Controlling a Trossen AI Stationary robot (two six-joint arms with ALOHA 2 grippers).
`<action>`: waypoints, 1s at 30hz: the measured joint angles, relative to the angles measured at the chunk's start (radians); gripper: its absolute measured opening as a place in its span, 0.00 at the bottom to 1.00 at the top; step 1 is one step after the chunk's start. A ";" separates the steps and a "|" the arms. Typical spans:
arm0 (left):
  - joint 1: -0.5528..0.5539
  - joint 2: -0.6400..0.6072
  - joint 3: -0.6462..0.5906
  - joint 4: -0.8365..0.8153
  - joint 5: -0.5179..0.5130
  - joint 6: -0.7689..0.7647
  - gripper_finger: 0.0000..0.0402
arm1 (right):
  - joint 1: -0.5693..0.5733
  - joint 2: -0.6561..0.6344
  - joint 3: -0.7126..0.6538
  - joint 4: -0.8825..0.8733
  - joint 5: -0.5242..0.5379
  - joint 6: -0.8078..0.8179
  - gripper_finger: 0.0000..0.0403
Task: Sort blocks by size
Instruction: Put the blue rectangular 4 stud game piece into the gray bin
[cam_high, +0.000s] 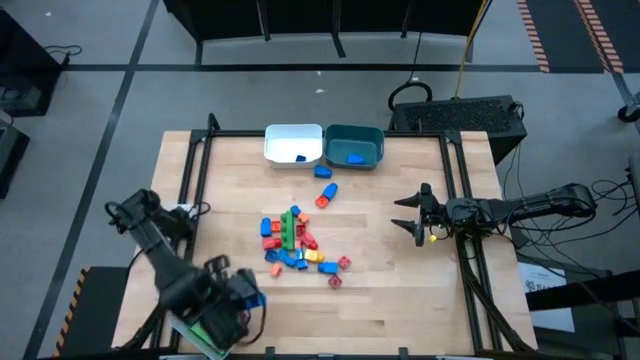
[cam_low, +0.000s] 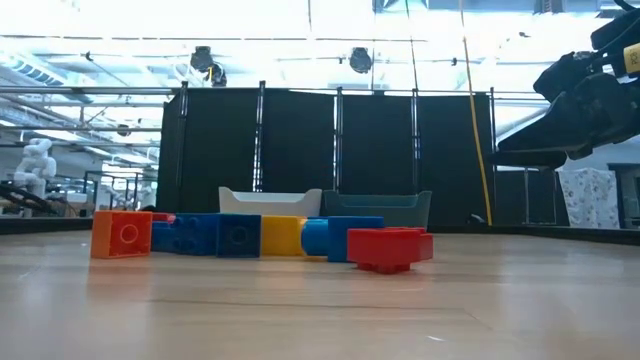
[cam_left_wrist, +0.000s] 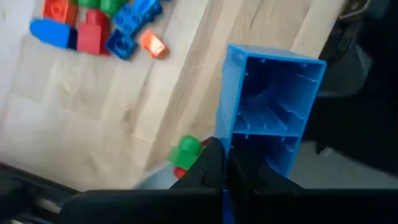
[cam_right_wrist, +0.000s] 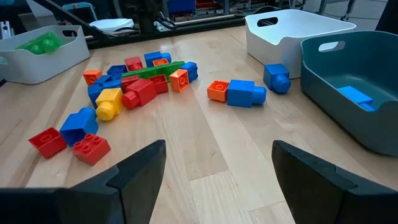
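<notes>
Left hand (cam_left_wrist: 227, 171) is clamped on a long blue block (cam_left_wrist: 267, 112) over the worktop's (cam_high: 400, 280) near-left corner; right hand (cam_right_wrist: 214, 168), fingers apart, faces the block pile (cam_high: 295, 240) well ahead.

My arms are dark, jointed and slim, with black cables looped along them. My right gripper (cam_high: 413, 214) ends in two matte black, wedge-shaped fingers (cam_right_wrist: 140, 171); a small yellow mark sits near its wrist.
</notes>
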 joint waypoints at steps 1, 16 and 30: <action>-0.026 0.005 0.000 -0.001 -0.006 -0.049 0.01 | 0.000 0.000 0.000 0.001 0.000 0.002 0.69; -0.247 0.006 -0.214 -0.004 0.239 -0.298 0.01 | 0.000 0.000 -0.001 0.012 0.002 0.023 0.69; -0.243 0.005 -0.235 -0.003 0.103 -0.118 0.02 | 0.000 0.000 -0.001 0.015 0.001 0.023 0.69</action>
